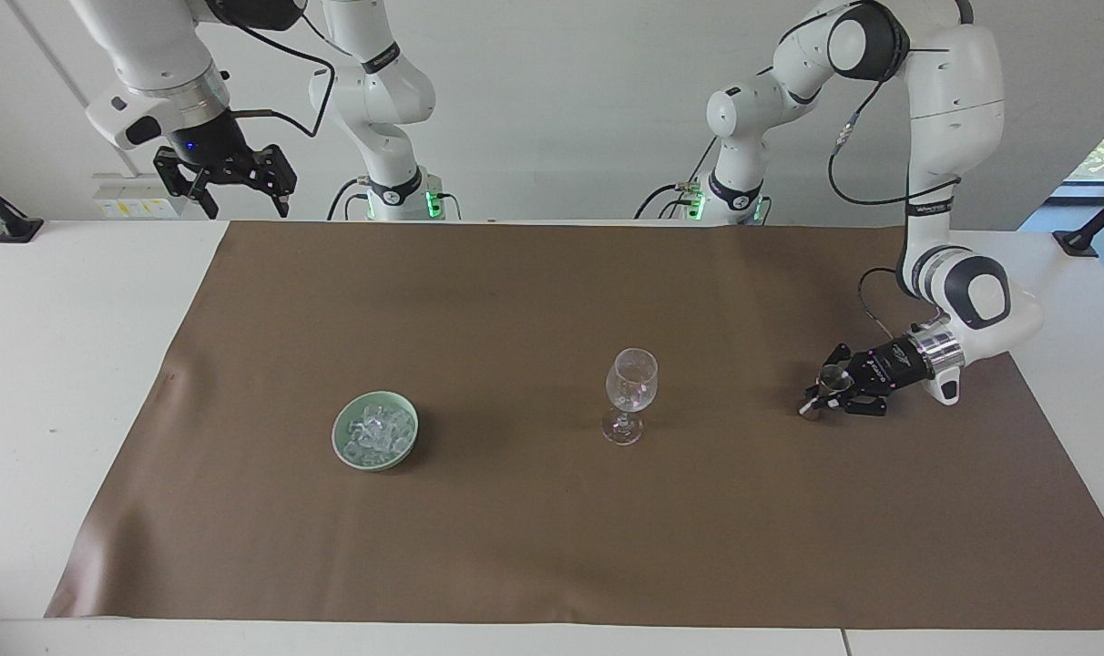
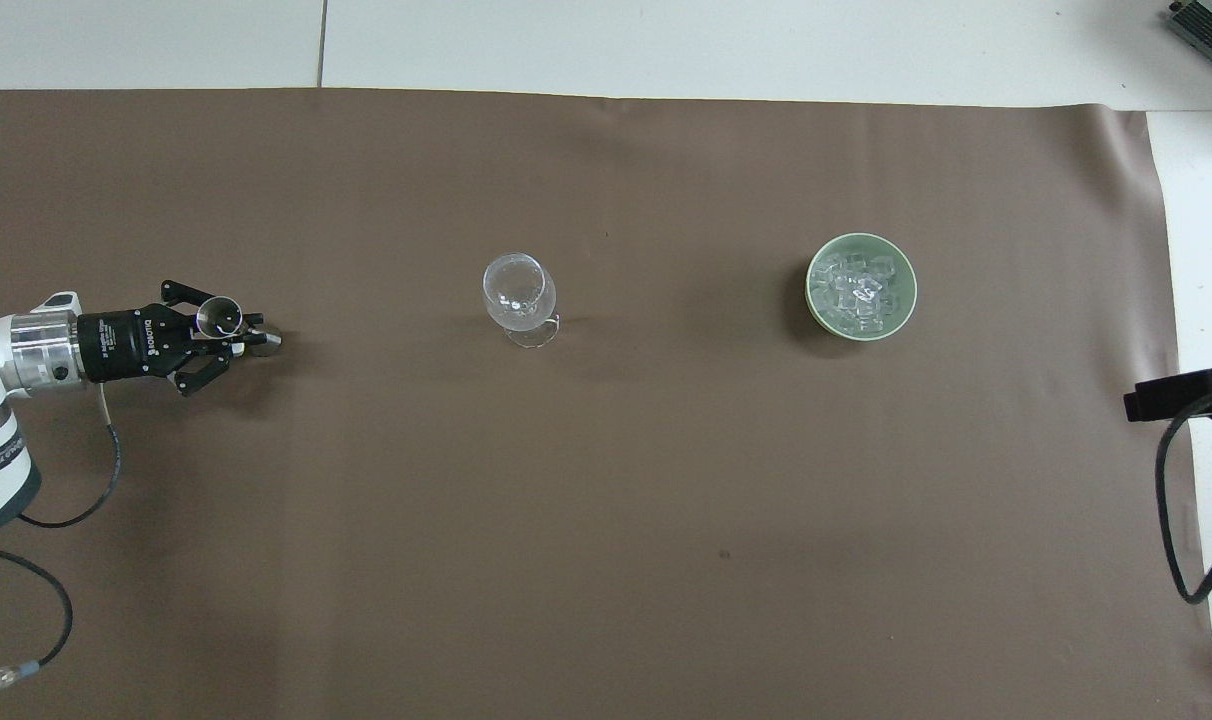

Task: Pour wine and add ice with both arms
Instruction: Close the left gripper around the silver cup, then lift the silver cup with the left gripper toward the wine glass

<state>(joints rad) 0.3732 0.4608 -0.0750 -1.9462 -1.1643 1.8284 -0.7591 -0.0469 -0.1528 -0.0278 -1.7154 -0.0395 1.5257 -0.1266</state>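
Our right gripper (image 1: 238, 187) waits spread, high over the table edge. Ice (image 1: 376, 432) sits in green bowl (image 1: 342, 446); wine glass (image 1: 631, 394) stands between. Left gripper (image 1: 819, 401) pinches small metal cup (image 1: 830, 378): we hold it still, low over the table.

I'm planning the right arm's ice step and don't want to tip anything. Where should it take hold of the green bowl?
Judging by its pose, grip the green bowl at the rim, one finger inside and one outside, coming straight down. It sits upright and open, too wide to span, and the ice is heaped mid-bowl, leaving the edge clearer.
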